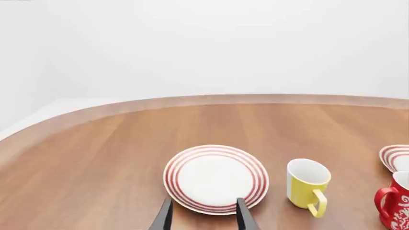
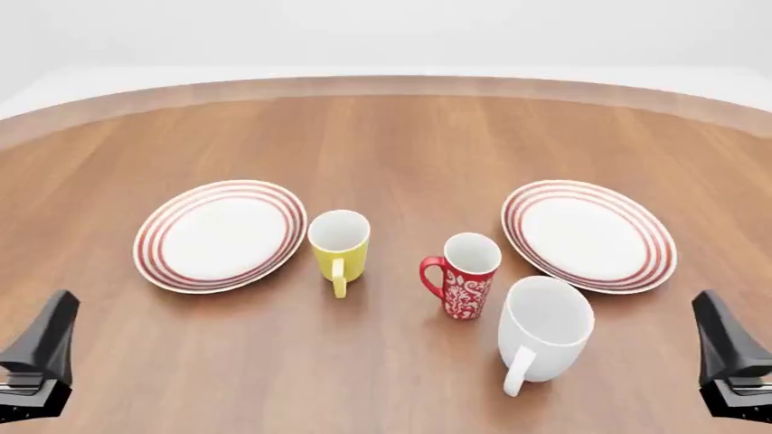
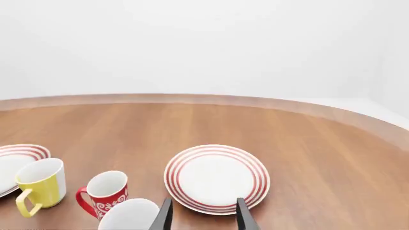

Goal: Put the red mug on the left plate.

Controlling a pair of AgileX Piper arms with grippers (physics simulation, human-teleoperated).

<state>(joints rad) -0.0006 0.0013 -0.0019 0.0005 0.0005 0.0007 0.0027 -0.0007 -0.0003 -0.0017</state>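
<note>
Upright near the table's (image 2: 399, 136) middle, the red mug (image 2: 464, 275) stands just right of the yellow mug (image 2: 339, 246), touching neither it nor the white mug (image 2: 543, 328) beside it. Left of the yellow mug lies the left plate (image 2: 220, 234), bare. Both the left gripper (image 1: 204, 216) and right gripper (image 3: 202, 216) hang spread apart, holding nothing, well short of the mug.
</note>
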